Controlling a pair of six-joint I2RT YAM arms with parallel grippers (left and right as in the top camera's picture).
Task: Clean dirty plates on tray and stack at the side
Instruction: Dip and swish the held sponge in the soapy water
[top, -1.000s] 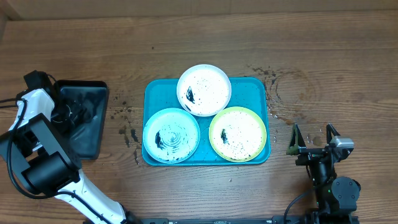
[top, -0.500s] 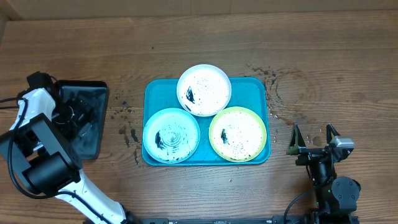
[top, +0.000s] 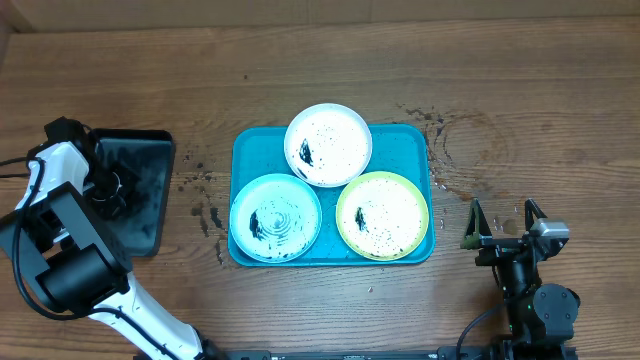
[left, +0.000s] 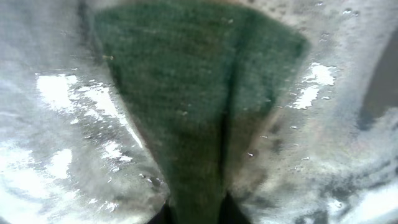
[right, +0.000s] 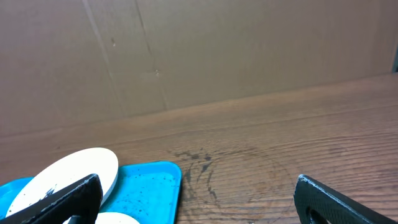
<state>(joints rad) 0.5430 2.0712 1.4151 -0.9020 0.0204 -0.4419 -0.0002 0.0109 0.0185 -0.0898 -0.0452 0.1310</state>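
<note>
Pinching green sponge (left: 199, 106) in left end effector (top: 115, 187) inside black tray (top: 150, 225) — holding right end effector (top: 503, 218) wide, empty.

The table (top: 520, 90) is brown wood, matt, its grain plain to see, with dark speckles and a faint ring stain at two to three o'clock of the tray (top: 243, 150) — smooth turquoise plastic with a soft sheen. The plates (top: 382, 215) look like smooth plastic too, their white insides flecked and smeared with black. At nine o'clock, the black tray (top: 150, 215) is glossy plastic. The green scouring pad (left: 186, 93) is rough, fibrous and creased, against a wet, glistening grey surface. Behind the table — matt brown cardboard (right: 186, 50).
</note>
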